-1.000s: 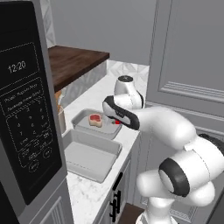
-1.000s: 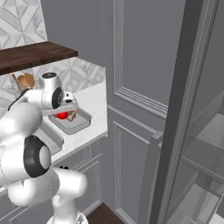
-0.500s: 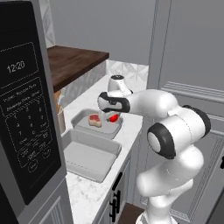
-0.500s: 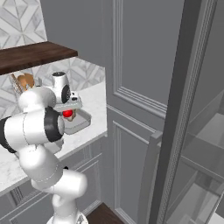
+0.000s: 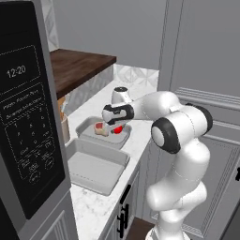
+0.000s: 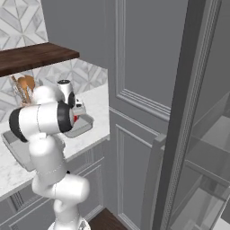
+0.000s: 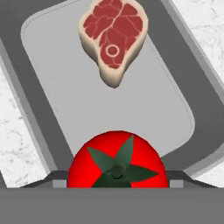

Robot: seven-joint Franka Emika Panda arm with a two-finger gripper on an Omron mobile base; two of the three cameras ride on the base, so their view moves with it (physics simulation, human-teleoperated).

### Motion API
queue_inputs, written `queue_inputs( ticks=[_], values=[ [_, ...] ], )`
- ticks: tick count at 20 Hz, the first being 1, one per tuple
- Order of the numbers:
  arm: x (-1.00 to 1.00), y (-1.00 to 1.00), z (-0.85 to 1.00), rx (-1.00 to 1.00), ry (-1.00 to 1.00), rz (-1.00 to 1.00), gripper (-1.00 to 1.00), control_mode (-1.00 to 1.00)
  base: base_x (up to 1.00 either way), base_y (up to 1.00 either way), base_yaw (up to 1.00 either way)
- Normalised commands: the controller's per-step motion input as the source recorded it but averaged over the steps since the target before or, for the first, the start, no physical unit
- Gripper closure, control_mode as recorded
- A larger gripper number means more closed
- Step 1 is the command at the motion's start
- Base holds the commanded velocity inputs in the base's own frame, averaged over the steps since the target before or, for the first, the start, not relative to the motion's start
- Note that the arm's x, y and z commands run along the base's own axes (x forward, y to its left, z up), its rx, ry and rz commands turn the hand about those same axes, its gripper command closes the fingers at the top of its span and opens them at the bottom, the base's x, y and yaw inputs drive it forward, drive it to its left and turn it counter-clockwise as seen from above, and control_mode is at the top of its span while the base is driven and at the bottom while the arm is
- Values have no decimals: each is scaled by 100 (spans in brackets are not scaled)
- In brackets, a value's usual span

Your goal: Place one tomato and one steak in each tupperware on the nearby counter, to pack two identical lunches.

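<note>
Left base view, left to right: microwave (image 5: 28, 136) at the left edge, brown shelf (image 5: 77, 70) behind it. On the white counter (image 5: 96, 204) sit two grey tupperwares: the near tupperware (image 5: 96, 165) holds nothing, the far tupperware (image 5: 89, 129) has a steak (image 5: 100, 129) lying flat inside. The gripper (image 5: 117, 127) hangs over the right part of the far one with a red tomato (image 5: 118, 129) at its tip.

In the hand view, the steak (image 7: 113, 37) lies near the far end of the container floor (image 7: 65, 96), and the tomato (image 7: 116, 167), stem up, sits between the fingers, which are clamped on its sides. Can't tell if the tomato touches the floor.

Right base view: grey tall cabinet doors (image 6: 148, 103) to the right of the arm.
</note>
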Motion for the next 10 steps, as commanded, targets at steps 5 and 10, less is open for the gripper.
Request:
queue_inputs(
  ticks=[5, 10],
  values=[
    [41, 13, -27, 0, 0, 0, 100, -100, 0, 0, 0],
    [52, 26, -28, 0, 4, 0, 100, -100, 0, 0, 0]
  ],
)
